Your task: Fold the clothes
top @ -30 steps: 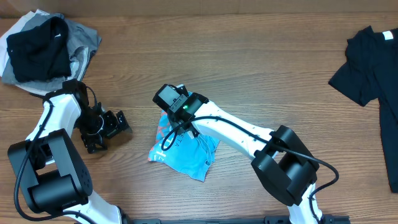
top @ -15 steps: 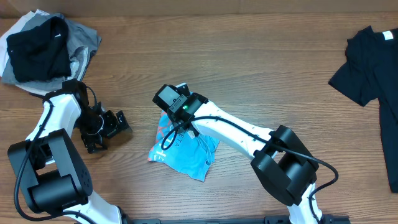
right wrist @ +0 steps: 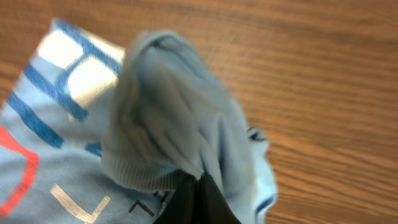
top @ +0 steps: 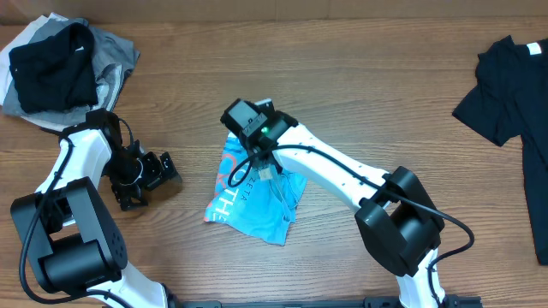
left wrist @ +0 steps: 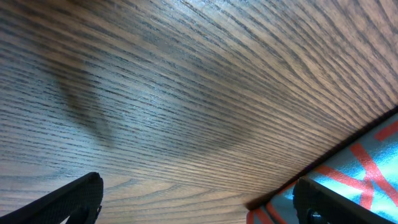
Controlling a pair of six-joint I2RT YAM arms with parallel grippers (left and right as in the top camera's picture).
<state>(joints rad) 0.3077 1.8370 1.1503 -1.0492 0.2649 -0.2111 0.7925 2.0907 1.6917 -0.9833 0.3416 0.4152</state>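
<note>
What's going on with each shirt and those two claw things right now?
light blue T-shirt: crumpled, not folded, one edge bunched up and pinched.
right gripper: shut on the light blue T-shirt's fabric.
left gripper: open, holding nothing.
pile of clothes: heaped, unfolded.
black shirt: spread out flat, partly out of view.

Overhead: bright, even light from above. Wood grain of the table [top: 342,77] is sharp, no glare. Short soft shadows under both arms and along the edge of the blue T-shirt [top: 257,218]. Maybe slight bowing twd the frame edges, hard to tell.

Left wrist: dimmer. Broad soft shadow smear on the wood left of centre, pale sheen mid-frame. Left fingers [left wrist: 68,202] in the bottom corners are dark and out of focus.

Right wrist: warm, well lit. Shirt fold near the lens is soft, bkgd grain blurred.
</note>
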